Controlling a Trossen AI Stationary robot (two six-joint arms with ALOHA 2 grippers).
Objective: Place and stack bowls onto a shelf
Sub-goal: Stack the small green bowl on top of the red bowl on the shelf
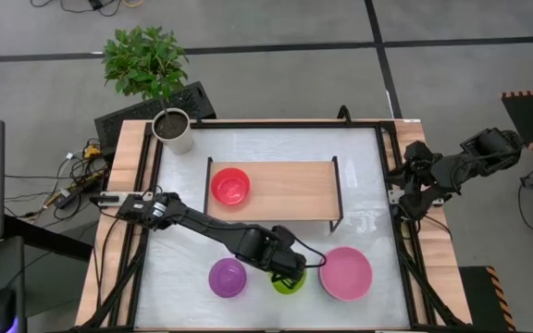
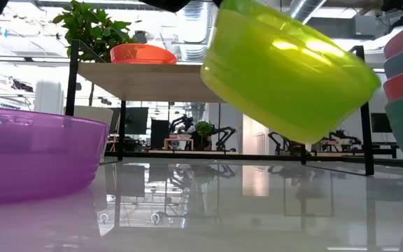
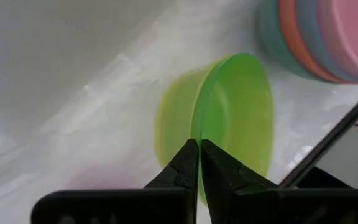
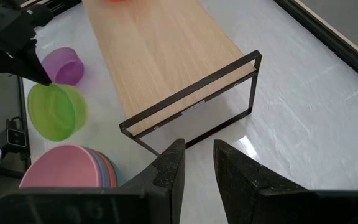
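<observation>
We see the left gripper (image 1: 290,274) near the front of the table (image 1: 368,185), its fingers (image 3: 188,165) pinched closed on the rim of the yellow-green bowl (image 1: 288,282). In the low view that yellow-green bowl (image 2: 285,70) hangs tilted and clear of the tabletop, and the left wrist view shows its rim (image 3: 197,130) caught between the two dark fingertips. It sits between the purple bowl (image 1: 228,277), which rests on the table on one side, and the stack of bowls (image 1: 345,273) on the other, topped by a large pink one with blue, red and teal edges showing beneath in the right wrist view (image 4: 67,168). The shelf (image 1: 285,190) stands in the middle of the table, behind these bowls, and a red bowl (image 1: 230,186) rests on its wooden top toward the left end. A white plant pot (image 1: 172,129) with a leafy plant stands at the table's far left corner. The right gripper (image 4: 197,165) waits at the table's right edge, well apart from the bowls, its fingers slightly parted and holding nothing.
</observation>
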